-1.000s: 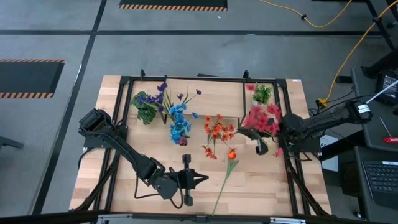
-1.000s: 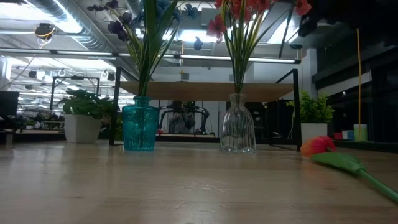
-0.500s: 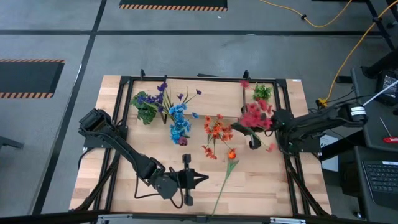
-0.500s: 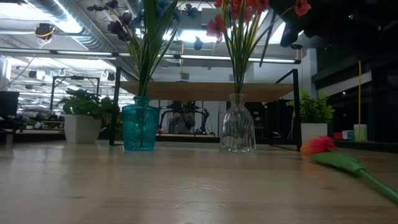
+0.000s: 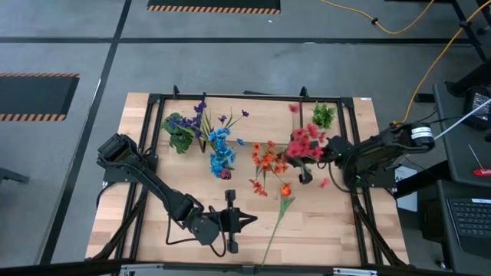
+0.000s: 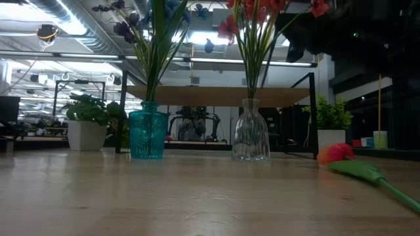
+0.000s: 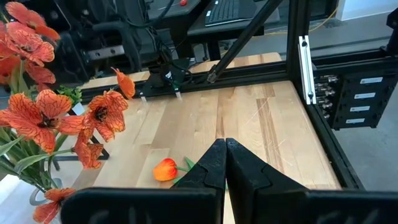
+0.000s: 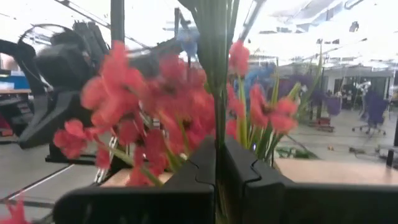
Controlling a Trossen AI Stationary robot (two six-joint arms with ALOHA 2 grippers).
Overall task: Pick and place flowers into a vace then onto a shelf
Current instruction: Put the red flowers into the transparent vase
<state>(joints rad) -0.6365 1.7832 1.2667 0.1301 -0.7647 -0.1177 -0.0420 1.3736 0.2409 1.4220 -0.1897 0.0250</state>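
Red flowers (image 5: 305, 141) sit pinched between the fingers of our right gripper (image 5: 331, 148), their green stems running straight up through the pressed jaws in the right wrist view (image 8: 219, 93), blooms fanning out ahead of the fingertips. Just past those blooms we see the clear vase (image 6: 250, 139) already crowded with orange flowers (image 5: 268, 161), directly in the line ahead of the jaws. Farther off stand the teal vase (image 6: 147, 134) with blue and purple flowers (image 5: 220, 146), and the shelf (image 6: 220, 96) behind both. Our left gripper (image 5: 231, 220) is held well above the table (image 5: 330, 222), jaws pressed together on nothing, with the orange bud (image 7: 165, 168) lying just beyond its fingertips.
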